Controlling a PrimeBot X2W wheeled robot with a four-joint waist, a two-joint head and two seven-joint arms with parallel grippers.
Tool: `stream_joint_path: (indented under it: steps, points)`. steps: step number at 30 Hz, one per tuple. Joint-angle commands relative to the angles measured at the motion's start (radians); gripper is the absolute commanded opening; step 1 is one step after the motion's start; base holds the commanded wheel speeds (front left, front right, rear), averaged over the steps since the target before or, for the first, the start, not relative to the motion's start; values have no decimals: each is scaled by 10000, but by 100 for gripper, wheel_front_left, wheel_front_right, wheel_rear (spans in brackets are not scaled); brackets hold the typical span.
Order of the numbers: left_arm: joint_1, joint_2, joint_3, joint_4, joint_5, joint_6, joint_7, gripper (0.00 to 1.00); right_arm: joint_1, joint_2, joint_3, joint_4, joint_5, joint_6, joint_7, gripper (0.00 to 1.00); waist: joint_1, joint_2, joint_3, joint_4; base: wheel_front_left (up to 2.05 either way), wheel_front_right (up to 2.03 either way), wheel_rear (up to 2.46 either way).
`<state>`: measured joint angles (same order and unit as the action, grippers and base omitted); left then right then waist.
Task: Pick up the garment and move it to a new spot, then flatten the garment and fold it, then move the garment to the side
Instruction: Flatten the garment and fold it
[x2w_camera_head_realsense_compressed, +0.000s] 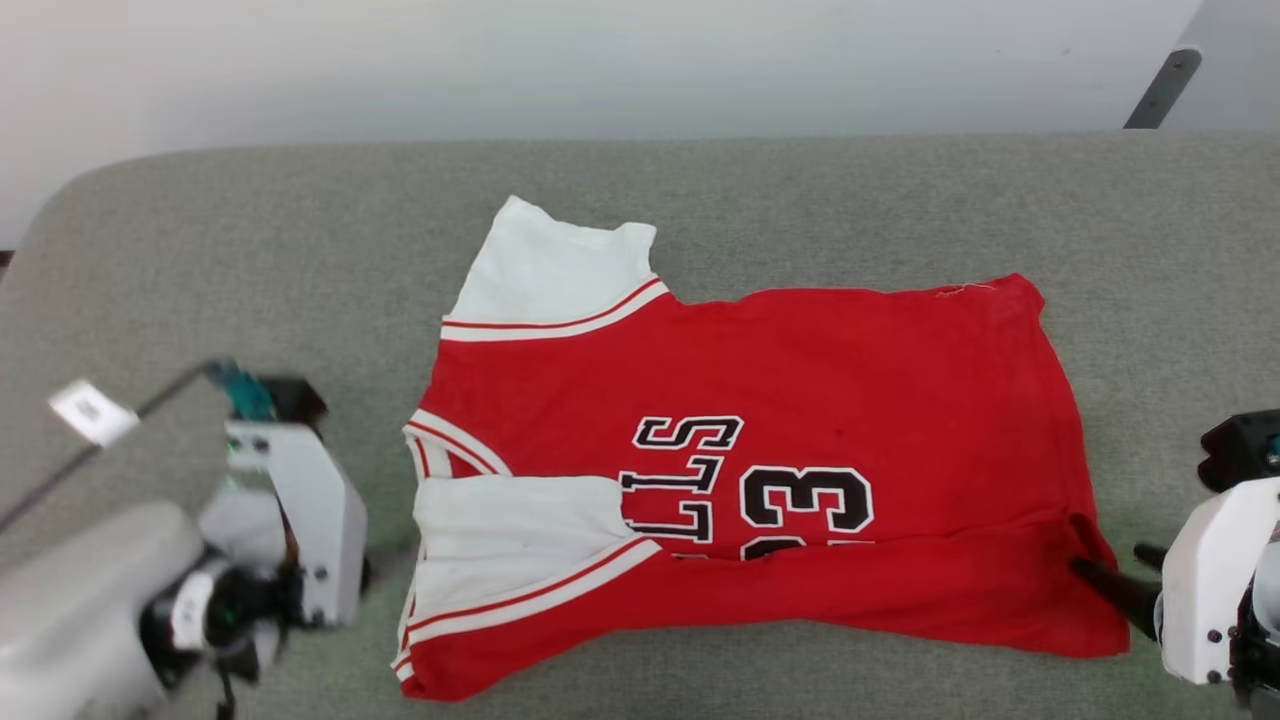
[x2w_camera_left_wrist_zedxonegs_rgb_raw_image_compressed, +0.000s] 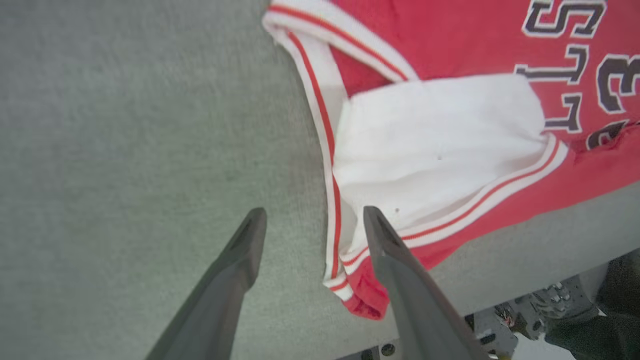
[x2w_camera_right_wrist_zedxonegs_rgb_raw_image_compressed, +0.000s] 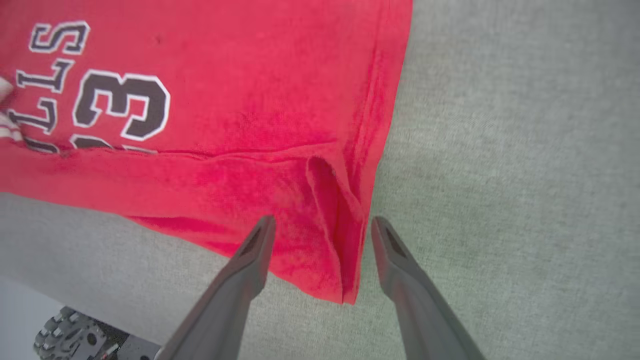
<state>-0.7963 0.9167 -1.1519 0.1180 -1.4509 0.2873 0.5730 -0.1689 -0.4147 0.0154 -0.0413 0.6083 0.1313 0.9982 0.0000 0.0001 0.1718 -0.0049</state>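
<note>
The red, white-sleeved jersey T-shirt (x2w_camera_head_realsense_compressed: 850, 380) is lying flat, centred on the grey cloth tabletop (x2w_camera_head_realsense_compressed: 200, 250), near edge folded over; the left gripper (x2w_camera_left_wrist_zedxonegs_rgb_raw_image_compressed: 312, 220) and right gripper (x2w_camera_right_wrist_zedxonegs_rgb_raw_image_compressed: 322, 225) are hovering open, empty. Further folding and shifting aside are seemingly pending.

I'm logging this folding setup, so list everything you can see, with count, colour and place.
garment: one, red with white sleeves and dark lettering, lying mid-table, near edge folded over
table: one, grey-green fabric top, under the garment
wall: one, white, behind the table
bar: one, dark, slanted, upper right beyond the table
tag: one, white, on a dark cable by the left arm
left gripper: one, dark fingers, open, at the garment's sleeve end
right gripper: one, dark fingers, open, straddling the hem corner
</note>
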Motion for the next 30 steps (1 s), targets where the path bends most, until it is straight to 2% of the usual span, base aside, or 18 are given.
stream_joint_path:
  steps: [1,6,13,18,20,24,30]
  points:
    - [-299,58,92,15,242,-17,-116,100,115,105,-110,-186,-199,-11,-224,100,0,-1,-11,-71,0,0,0]
    - [-1217,-172,414,448,976,-399,-755,100,-58,430,-117,-1081,-552,-11,-1812,100,0,-1,125,-353,0,0,0]
    - [-2395,-677,688,2001,2025,-1410,-1907,100,-631,667,487,-1831,-1504,-9,-5537,100,0,-1,671,-1050,0,0,0]
    - [-3144,-1040,911,3184,2433,-1956,-2567,100,-896,958,700,-1932,-2206,-9,-7844,100,0,-1,1219,-1549,0,0,0]
    - [-3274,-1119,930,3439,2458,-2045,-2618,100,-946,975,697,-1903,-2336,-9,-8171,100,0,-1,1332,-1637,0,0,0]
    - [-3896,-1331,884,4215,2735,-2537,-2613,100,-1103,1140,715,-1869,-2572,-9,-9112,100,0,-1,1844,-1971,0,0,0]
    - [-4822,-1576,598,5338,3181,-3074,-2049,100,-1117,1463,686,-1737,-2663,-9,-9569,100,0,-1,2586,-2387,0,0,0]
